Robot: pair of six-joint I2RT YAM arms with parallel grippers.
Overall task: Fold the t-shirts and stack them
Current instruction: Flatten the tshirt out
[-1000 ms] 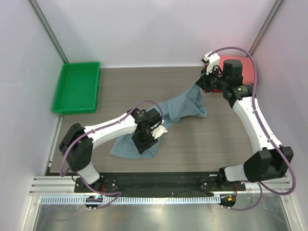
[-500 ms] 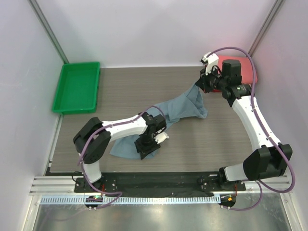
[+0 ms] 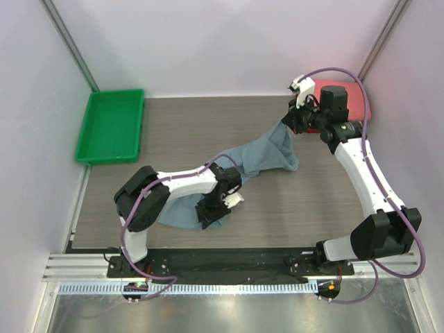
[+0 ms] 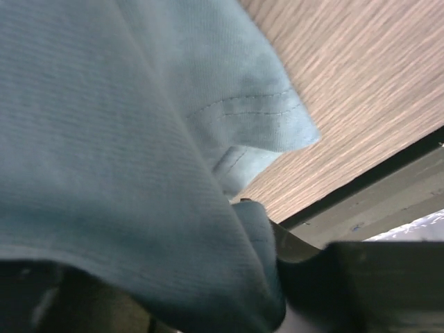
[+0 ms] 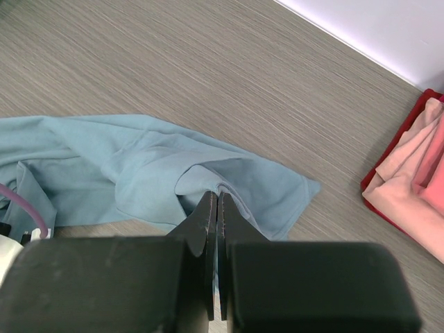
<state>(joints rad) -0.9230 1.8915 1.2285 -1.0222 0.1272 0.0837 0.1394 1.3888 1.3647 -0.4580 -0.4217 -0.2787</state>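
Note:
A dusty blue-grey t-shirt [image 3: 258, 158] lies stretched and rumpled across the middle of the table. My left gripper [image 3: 211, 209] is at its near end, closing on the cloth; in the left wrist view the shirt [image 4: 139, 132] drapes over the fingers and hides them. My right gripper [image 3: 288, 123] is shut on a pinched fold at the shirt's far end [image 5: 217, 196] and holds it lifted off the table. Folded coral-red and pink t-shirts [image 3: 352, 103] lie at the far right corner, also in the right wrist view [image 5: 415, 173].
A green plastic tray [image 3: 111, 126] sits at the far left by the wall. White walls close in the table on three sides. The table's near edge and the black base rail [image 4: 374, 201] lie just past the left gripper.
The left arm's elbow has swung right and in toward the shirt while its gripper stayed on the near cloth, shifting slightly. The right arm and the lifted end have not moved.

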